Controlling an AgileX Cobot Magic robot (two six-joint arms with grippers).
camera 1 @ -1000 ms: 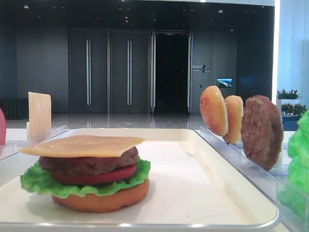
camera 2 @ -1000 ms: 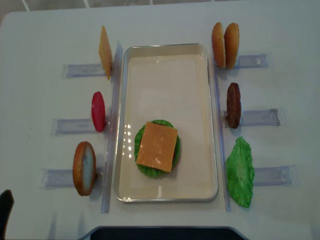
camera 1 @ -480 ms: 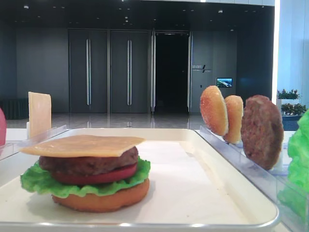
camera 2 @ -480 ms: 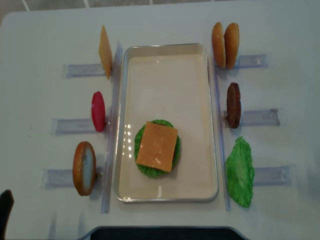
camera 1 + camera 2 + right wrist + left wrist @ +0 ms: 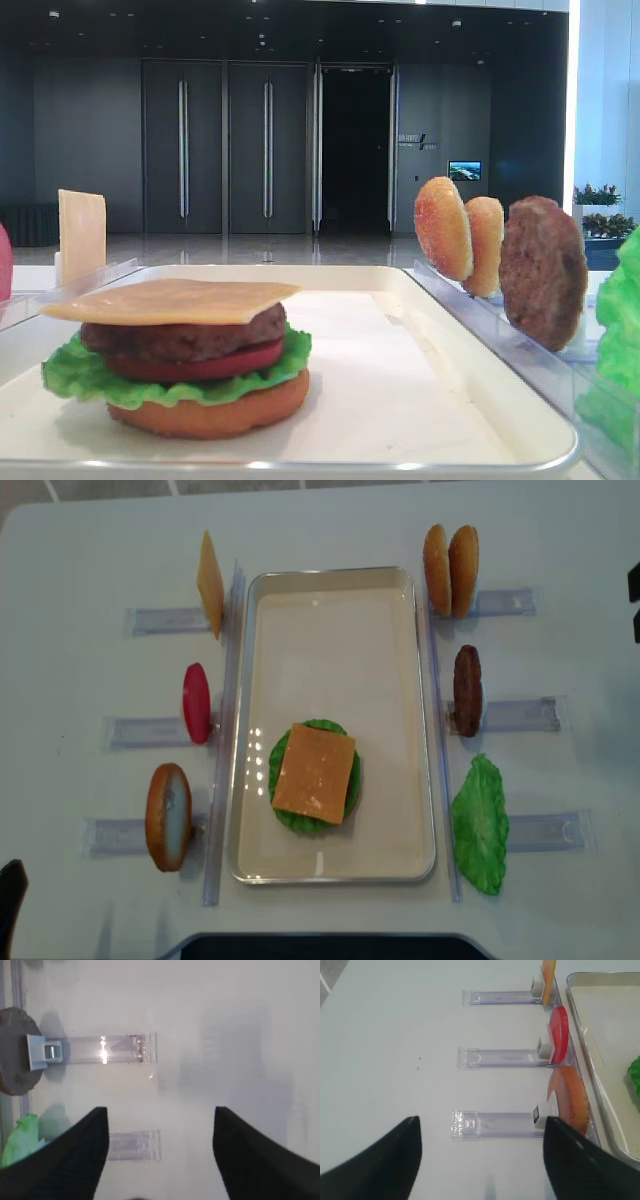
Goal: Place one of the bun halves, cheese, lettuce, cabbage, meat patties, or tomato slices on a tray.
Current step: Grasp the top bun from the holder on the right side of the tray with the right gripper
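Seen from overhead, L to R. L gripper [image 5: 480,1160]: wide open, holds nothing, over bare table [image 5: 70,680] near the L racks [image 5: 150,730]. On L racks, on edge: cheese [image 5: 210,584] at 11 o'clock of tray, tomato [image 5: 197,703] at 9, bun base [image 5: 168,816] at 8. Tray [image 5: 330,600] in centre; stack [image 5: 314,775] in its near half: base, lettuce, tomato, patty, cheese slice on top. On R racks: two bun tops [image 5: 449,570] at 1 o'clock, touching each other; patty [image 5: 467,690] at 3; lettuce [image 5: 480,825] at 4. R gripper [image 5: 160,1160]: part open, empty, over table beside the R racks, apart from patty and lettuce.
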